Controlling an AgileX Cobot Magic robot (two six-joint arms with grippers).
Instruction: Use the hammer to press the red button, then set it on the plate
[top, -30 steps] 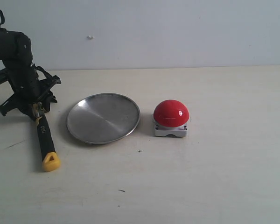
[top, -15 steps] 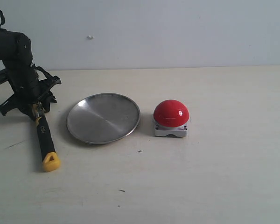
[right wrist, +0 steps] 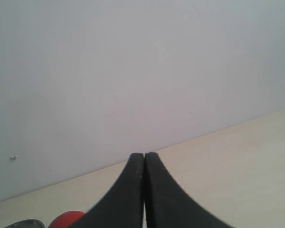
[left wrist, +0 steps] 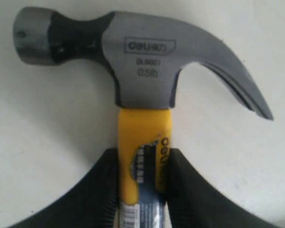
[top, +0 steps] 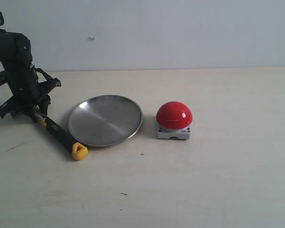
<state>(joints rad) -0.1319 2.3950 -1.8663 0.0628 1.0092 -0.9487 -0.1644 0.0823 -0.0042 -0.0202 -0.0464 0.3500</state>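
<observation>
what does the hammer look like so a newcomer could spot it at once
Find the round silver plate left of the red button. Just left of the plate is the hammer, its head end in the left gripper. Only it is long and thin, black with a yellow butt.

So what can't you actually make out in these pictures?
- Exterior view: the head of the hammer, hidden behind the left arm.
- Left wrist view: the handle's lower end, cut off by the edge past the left fingers.
- Right wrist view: red button and plate, mere slivers at the edge.
</observation>
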